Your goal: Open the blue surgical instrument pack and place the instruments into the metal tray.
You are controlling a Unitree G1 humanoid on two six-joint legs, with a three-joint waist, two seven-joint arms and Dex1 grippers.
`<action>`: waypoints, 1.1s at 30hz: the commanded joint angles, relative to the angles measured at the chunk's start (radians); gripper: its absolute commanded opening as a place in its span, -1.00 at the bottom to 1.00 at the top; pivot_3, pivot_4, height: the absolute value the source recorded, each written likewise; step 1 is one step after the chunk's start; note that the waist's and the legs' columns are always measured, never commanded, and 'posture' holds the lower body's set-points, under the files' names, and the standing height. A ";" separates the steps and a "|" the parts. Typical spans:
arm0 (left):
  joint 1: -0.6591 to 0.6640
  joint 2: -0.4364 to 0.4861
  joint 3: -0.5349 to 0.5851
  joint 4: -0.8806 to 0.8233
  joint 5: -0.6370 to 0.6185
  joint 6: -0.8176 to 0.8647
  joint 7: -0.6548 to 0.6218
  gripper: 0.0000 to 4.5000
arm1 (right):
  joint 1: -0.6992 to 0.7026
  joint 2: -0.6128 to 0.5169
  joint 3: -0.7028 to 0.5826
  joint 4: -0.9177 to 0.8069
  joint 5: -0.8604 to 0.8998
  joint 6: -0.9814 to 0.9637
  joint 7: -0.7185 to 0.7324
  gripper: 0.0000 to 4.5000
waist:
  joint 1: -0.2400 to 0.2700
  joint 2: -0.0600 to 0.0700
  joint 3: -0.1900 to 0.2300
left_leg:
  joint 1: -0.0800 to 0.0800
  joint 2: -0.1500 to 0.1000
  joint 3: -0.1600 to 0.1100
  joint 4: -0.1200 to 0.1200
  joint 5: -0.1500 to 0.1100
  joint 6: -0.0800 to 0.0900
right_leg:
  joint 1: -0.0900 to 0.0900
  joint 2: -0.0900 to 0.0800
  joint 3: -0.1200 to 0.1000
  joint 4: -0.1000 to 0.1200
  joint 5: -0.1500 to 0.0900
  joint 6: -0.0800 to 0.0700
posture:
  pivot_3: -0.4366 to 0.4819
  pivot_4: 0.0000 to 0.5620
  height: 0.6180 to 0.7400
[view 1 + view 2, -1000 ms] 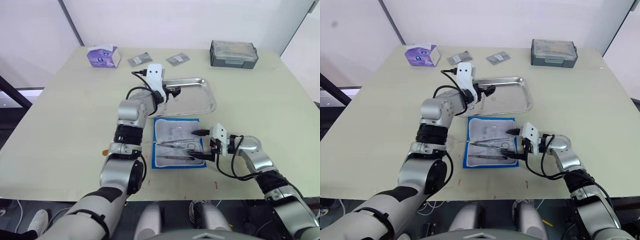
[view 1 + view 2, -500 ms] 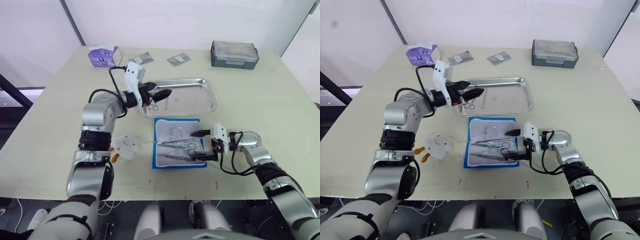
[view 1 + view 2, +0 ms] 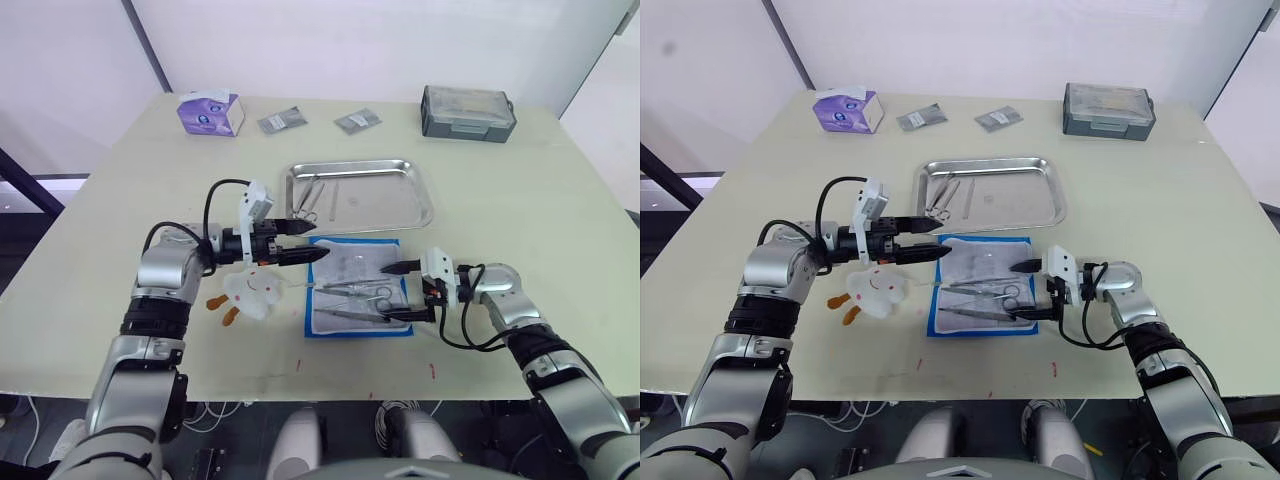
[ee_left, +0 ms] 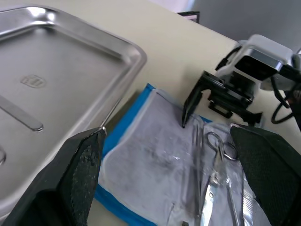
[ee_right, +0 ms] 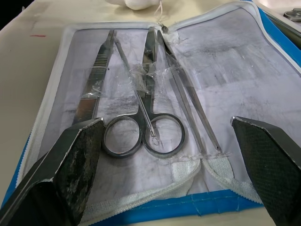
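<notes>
Blue surgical instrument pack (image 3: 358, 285) lies unfolded; my left tool (image 3: 305, 242) and right tool (image 3: 397, 292) flank it, spread empty, ready to lift instruments (image 5: 146, 89)

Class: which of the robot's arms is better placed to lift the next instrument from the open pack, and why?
Probably the right. The right gripper is open at the blue pack's edge, straddling the scissors. The left gripper hovers by the pack's far corner.

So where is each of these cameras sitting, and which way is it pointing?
Left eye view: on the head, looking down over both arms at the metal tray and open blue surgical instrument pack.
Right eye view: its stereo twin, same scene.
Left wrist view: on the left arm, along the open left gripper; it also catches the right gripper.
Right wrist view: along the open right gripper's fingers, at the instruments.
All share the pack.
</notes>
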 commanded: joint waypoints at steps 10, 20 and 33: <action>-0.022 0.018 -0.086 0.035 0.078 -0.136 -0.089 0.99 | 0.099 -0.022 0.047 0.104 -0.102 0.050 -0.036 1.00 | 0.000 0.000 0.000 | 0.000 0.000 0.000 0.000 0.000 0.000 | 0.000 0.000 0.000 0.000 0.000 0.000 | -0.05 -0.47 0.91; -0.080 -0.010 -0.197 0.156 0.229 -0.376 -0.104 0.99 | 0.099 -0.020 0.049 0.102 -0.104 0.051 -0.039 1.00 | 0.001 0.000 0.000 | 0.000 0.000 0.000 0.000 0.000 0.000 | 0.000 0.000 0.000 -0.001 0.000 0.000 | -0.05 -0.47 0.91; -0.128 -0.091 -0.230 0.331 0.333 -0.639 -0.084 0.99 | 0.098 -0.025 0.048 0.095 -0.106 0.054 -0.045 1.00 | 0.001 -0.002 -0.002 | 0.000 0.000 0.000 0.000 0.000 0.001 | 0.000 0.000 0.000 -0.001 0.000 0.000 | -0.05 -0.47 0.91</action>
